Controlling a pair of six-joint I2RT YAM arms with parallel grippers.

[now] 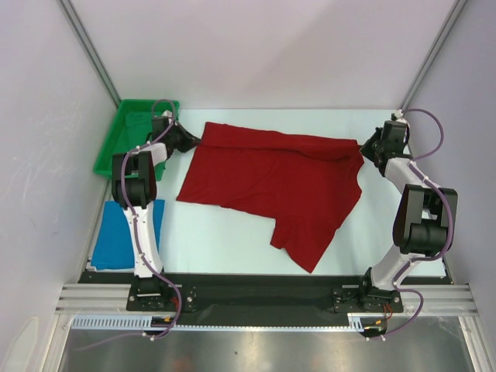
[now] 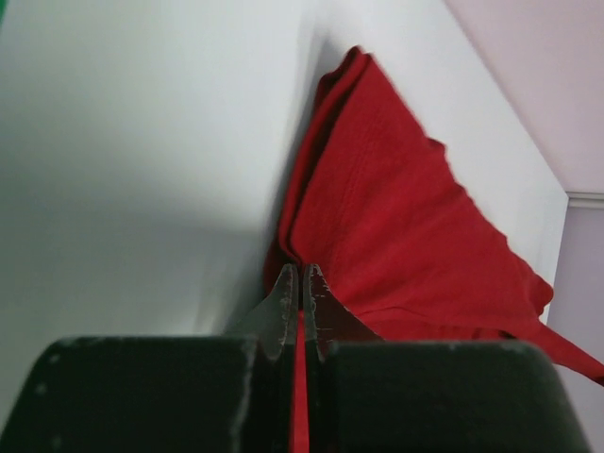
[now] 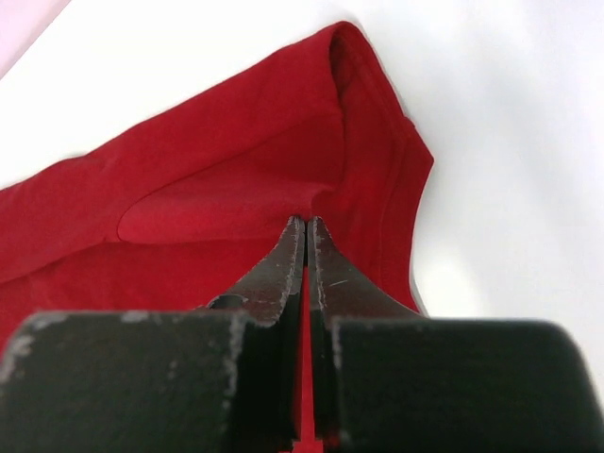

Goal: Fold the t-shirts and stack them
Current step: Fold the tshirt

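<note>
Nearest us on the left, the blue t-shirt (image 1: 124, 232) lies folded flat beside our left arm's base, so we judge that one done. Past it, the red t-shirt (image 1: 271, 182) sprawls across the middle of the table (image 1: 217, 232). A loose flap reaches toward the near edge, right of centre.

Near the shirt's far edge we hold both ends of a strip folded toward us. Our left gripper (image 1: 198, 142) is pressed together on the strip's left end, with red cloth showing between its jaws in the wrist view. Our right gripper (image 1: 363, 147) pinches the strip's right end the same way. Farthest left sits the green bin (image 1: 111, 147), close by the left gripper.

Each pinch sits close to the cloth's edge, so pulling the ends apart or lifting unevenly could tug one free. The cloth looks doubled at the left end, and we cannot tell whether we have every layer. If we have only one, the fold would come out crooked. The trailing near flap could also drag and bunch under the shirt as we carry the strip over.
</note>
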